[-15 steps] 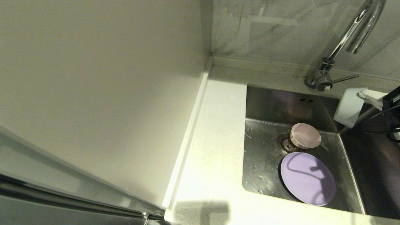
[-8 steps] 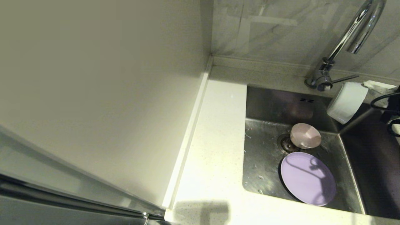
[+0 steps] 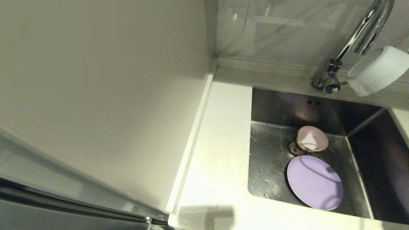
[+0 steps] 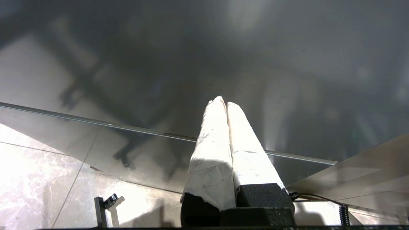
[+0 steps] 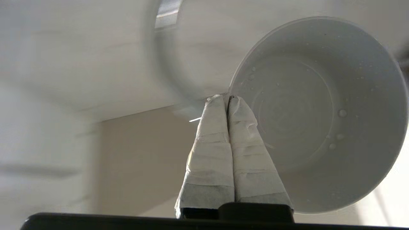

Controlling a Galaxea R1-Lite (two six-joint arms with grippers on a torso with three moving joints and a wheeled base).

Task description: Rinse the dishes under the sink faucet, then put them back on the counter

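Observation:
A pale blue-green bowl (image 3: 378,72) hangs tilted on its side in the air, just beside the faucet (image 3: 358,35) spout and above the sink (image 3: 271,159). In the right wrist view my right gripper (image 5: 227,97) is shut on the rim of this bowl (image 5: 319,121), whose inside carries water drops. A pale pink bowl (image 3: 312,138) sits open side up on the sink floor. The lilac plate (image 3: 314,182) lies flat in front of it. My left gripper (image 4: 224,101) is shut on nothing, parked low before a steel panel.
The white speckled counter (image 3: 220,143) runs along the sink's left side, bounded by a raised edge strip and a cream wall panel (image 3: 111,95). The drain strainer (image 3: 292,147) shows beside the pink bowl. Marble wall tiles stand behind the faucet.
The pale bowl has risen from the sink's right edge to beside the faucet spout. The right arm's dark body and cable have left the head view.

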